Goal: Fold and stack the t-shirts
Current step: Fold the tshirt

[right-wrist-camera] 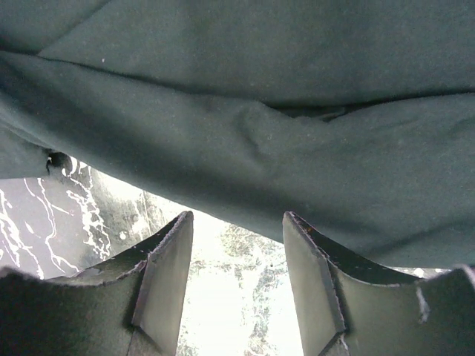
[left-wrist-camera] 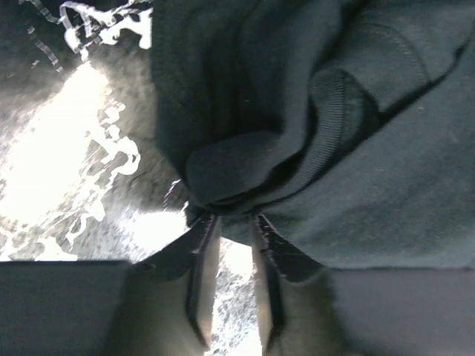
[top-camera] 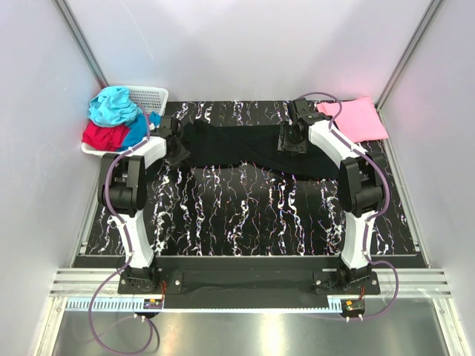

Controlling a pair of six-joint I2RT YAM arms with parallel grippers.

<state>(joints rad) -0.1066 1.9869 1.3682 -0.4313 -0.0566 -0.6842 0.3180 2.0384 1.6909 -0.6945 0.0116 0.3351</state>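
Observation:
A large black t-shirt (top-camera: 245, 148) lies spread in a band across the far half of the table. My left gripper (top-camera: 178, 144) sits at its left end. In the left wrist view its jaws (left-wrist-camera: 234, 216) stand narrow, with a bunched fold of the black cloth (left-wrist-camera: 334, 148) caught between the tips. My right gripper (top-camera: 292, 141) is over the shirt's right part. Seen from the right wrist, that gripper (right-wrist-camera: 237, 215) is open with its tips at the edge of the black cloth (right-wrist-camera: 260, 111) and nothing between them. A pink t-shirt (top-camera: 355, 117) lies folded at the far right corner.
A white lattice basket (top-camera: 152, 95) stands at the far left corner. Teal (top-camera: 111, 106), red (top-camera: 100, 136) and blue (top-camera: 137, 132) t-shirts are heaped in it and spill over its rim. The black marbled table (top-camera: 245, 215) lies bare nearer the arm bases.

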